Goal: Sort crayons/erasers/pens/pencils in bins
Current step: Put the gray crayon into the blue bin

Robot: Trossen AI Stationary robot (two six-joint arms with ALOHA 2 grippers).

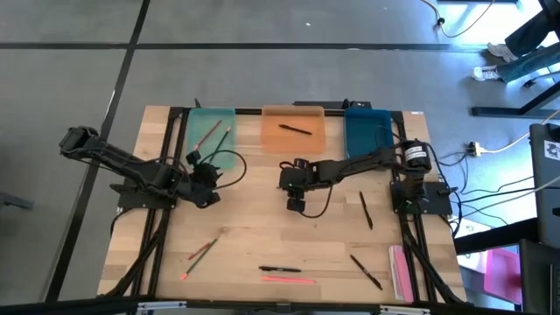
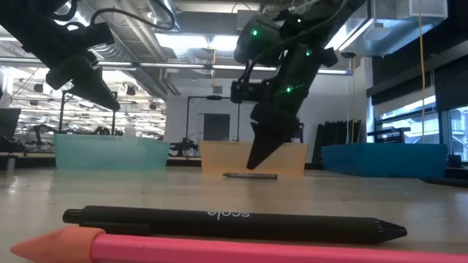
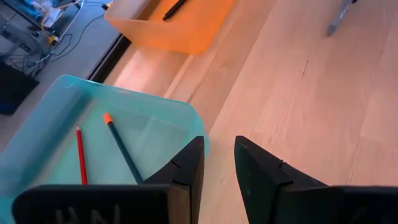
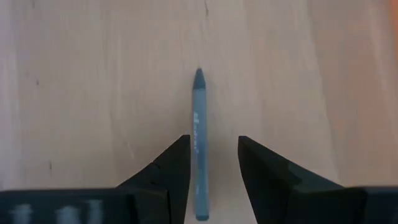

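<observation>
right gripper (image 4: 212,163) hangs mid-worktop, fingers apart over a grey crayon (image 4: 198,124). left gripper (image 3: 217,163), fingers apart, sits beside the teal bin (image 3: 37,137) at the far edge, holding nothing; two pencils (image 3: 81,155) lie in the bin.

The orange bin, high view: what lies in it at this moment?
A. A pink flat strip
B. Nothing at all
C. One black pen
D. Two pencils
C. The orange bin holds a single black pen lying at a slant, while the two pencils sit in the teal-green bin beside it.
</observation>
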